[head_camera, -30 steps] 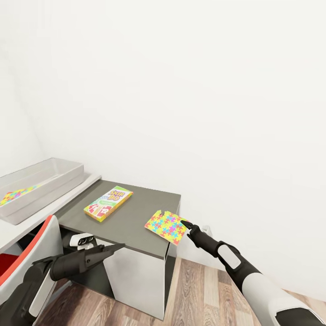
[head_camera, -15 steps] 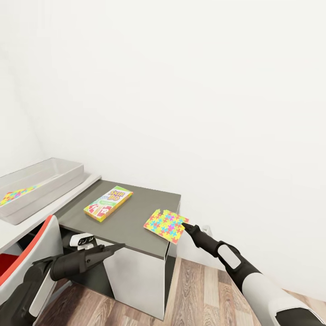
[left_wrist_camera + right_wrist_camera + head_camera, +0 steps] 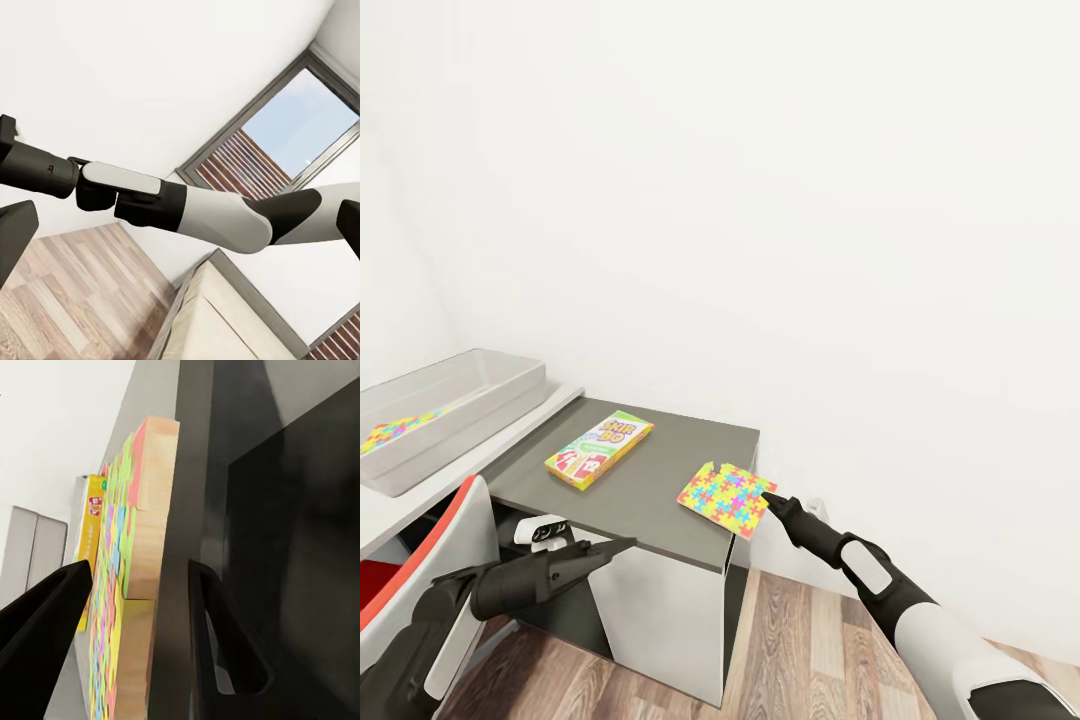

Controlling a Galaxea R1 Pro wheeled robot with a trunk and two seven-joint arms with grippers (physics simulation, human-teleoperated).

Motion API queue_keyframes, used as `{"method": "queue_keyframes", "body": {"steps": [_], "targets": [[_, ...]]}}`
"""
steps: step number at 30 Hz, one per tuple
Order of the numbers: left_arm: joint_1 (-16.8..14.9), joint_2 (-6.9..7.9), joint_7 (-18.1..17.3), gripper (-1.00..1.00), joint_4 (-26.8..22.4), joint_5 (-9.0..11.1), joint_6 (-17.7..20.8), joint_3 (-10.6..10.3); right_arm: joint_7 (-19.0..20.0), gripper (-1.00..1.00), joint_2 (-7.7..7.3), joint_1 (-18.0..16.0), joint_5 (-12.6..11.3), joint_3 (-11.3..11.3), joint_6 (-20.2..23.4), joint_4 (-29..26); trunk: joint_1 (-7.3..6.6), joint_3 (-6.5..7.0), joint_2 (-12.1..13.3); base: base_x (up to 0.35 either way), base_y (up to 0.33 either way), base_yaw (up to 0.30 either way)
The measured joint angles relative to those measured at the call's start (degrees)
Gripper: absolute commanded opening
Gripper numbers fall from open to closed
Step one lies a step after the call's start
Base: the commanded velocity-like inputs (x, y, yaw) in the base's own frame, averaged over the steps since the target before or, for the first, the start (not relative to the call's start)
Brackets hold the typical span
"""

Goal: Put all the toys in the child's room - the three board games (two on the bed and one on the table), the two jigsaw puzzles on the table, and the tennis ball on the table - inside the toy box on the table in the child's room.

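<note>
Lining up my right gripper [image 3: 768,498] on the puzzle [image 3: 726,499] overhanging the side unit's [image 3: 650,490] corner, I'm straddling its edge with jaws apart, not yet clamped; next I'm closing, lifting, carrying it to the toy box [image 3: 480,395].

The surface [image 3: 650,480] looked matt dark grey and smooth, its side panel paler. The jigsaw puzzle [image 3: 727,498] had a bright printed face; in the right wrist view its edge [image 3: 154,510] showed as pale bare wood. The board game [image 3: 600,448] looked like smooth printed card. The toy box [image 3: 480,395] seemed pale grey plastic, faintly translucent. The floor [image 3: 810,640] showed brown wood grain. The right tool [image 3: 768,497] was matt black
</note>
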Motion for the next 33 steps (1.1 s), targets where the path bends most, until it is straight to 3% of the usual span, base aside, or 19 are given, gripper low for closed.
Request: {"method": "queue_keyframes", "body": {"steps": [14,33], "targets": [[0.01,0.04,0.00,1.00,0.00,0.00,0.00,0.09,0.07,-1.00,-0.04,0.00,0.00,0.10,0.01,0.00,0.00,0.00,0.00,0.000,0.000,0.000],[0.01,-0.04,0.00,1.00,0.02,-0.27,0.08,-0.04,0.41,-1.00,-0.09,0.01,0.02,0.04,-0.01,0.00,-4.17,3.41,7.61,0.000,0.000,0.000]]}}
